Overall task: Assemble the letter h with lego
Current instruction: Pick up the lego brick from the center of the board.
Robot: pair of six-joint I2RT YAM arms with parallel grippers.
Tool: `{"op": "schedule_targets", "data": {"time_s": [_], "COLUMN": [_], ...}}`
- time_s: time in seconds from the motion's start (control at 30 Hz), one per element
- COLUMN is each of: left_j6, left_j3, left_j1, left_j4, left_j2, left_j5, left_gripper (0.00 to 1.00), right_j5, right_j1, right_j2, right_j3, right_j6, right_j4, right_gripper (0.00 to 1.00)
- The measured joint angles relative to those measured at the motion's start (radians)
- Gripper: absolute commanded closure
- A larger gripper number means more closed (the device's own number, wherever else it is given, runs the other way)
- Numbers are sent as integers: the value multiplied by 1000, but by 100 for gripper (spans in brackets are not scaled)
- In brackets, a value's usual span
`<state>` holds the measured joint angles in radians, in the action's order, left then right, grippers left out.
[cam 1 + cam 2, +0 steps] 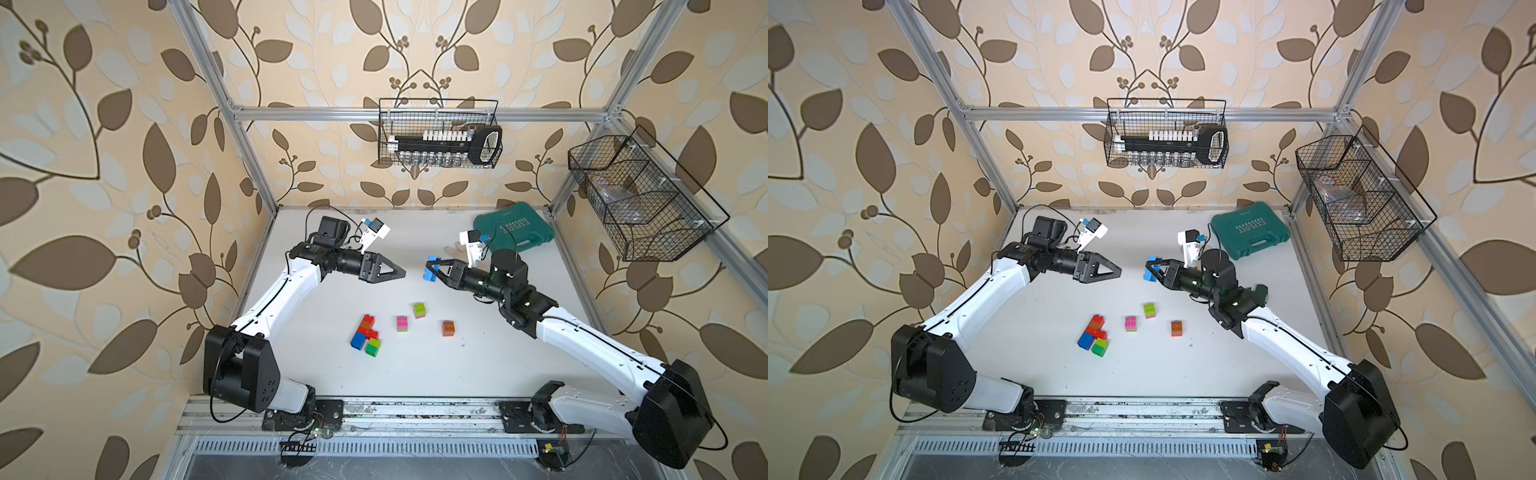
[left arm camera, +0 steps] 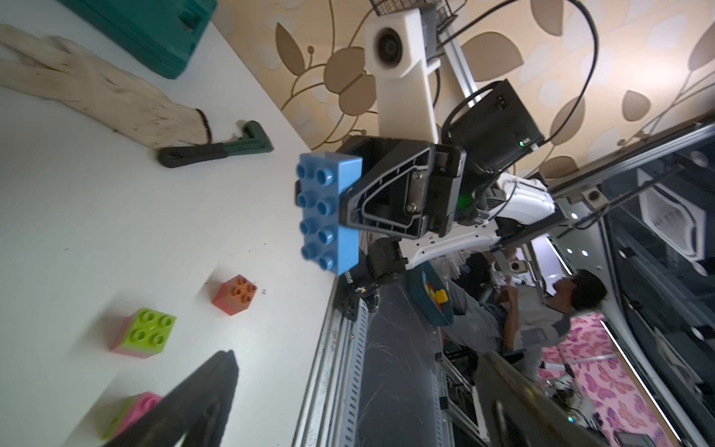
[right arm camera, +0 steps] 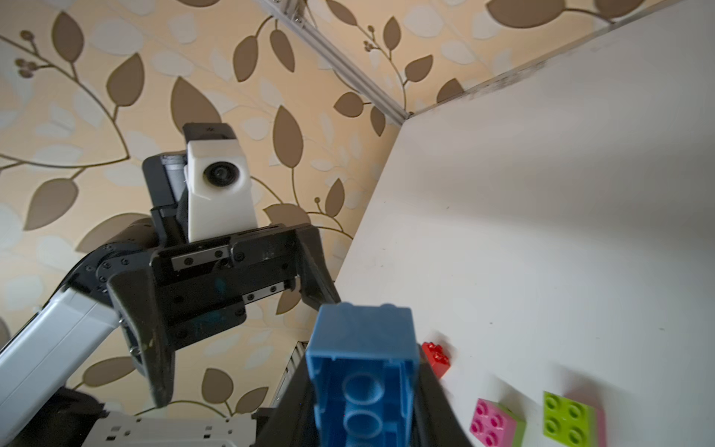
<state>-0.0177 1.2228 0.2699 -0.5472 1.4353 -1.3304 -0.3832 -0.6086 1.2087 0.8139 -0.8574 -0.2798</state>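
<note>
The white desk (image 1: 415, 374) carries a teal plastic case (image 1: 515, 230) in its far right corner. Both arms reach toward the middle, gripper tips facing each other, apart, above the desk. The left gripper (image 1: 399, 272) has its jaws spread wide with nothing between them, as the right wrist view shows. The right gripper (image 1: 436, 266) is clamped on a light blue eight-stud plastic brick (image 2: 329, 213), raised off the desk with its studs toward the left gripper. Nearer the robot's base, a touching group of red, orange, blue and green bricks (image 1: 366, 334) lies on the desk. To its right, each apart from the others, stand a pink-on-lime brick (image 1: 402, 323), a lime-on-pink brick (image 1: 419, 310) and an orange brick (image 1: 448, 328).
</note>
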Motion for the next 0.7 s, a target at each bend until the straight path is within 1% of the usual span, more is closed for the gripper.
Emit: {"op": "schedule_targets", "data": {"time_s": [0.17, 0.33, 0.5, 0.57, 0.63, 0.7], "left_j6": [-14, 9, 44, 55, 63, 70], "left_j3": [26, 46, 53, 53, 54, 54], "left_j1": [13, 13, 19, 20, 20, 24], "left_j4": [-2, -25, -58, -67, -77, -85], "left_j2": [12, 47, 47, 47, 47, 47], "left_j5": [-53, -97, -111, -111, -112, -114], "left_gripper": [26, 42, 50, 51, 54, 60], "right_j5": [-34, -35, -35, -35, -32, -28], "right_j1": [-83, -92, -92, -92, -92, -92], "right_j2": [38, 48, 60, 66, 70, 72], "right_j3": [37, 47, 51, 53, 52, 52], "right_j6": [-10, -14, -8, -7, -7, -7], "right_j4": [-98, -152, -172, -182, -193, -212], "right_gripper": [81, 81, 81, 81, 82, 82]}}
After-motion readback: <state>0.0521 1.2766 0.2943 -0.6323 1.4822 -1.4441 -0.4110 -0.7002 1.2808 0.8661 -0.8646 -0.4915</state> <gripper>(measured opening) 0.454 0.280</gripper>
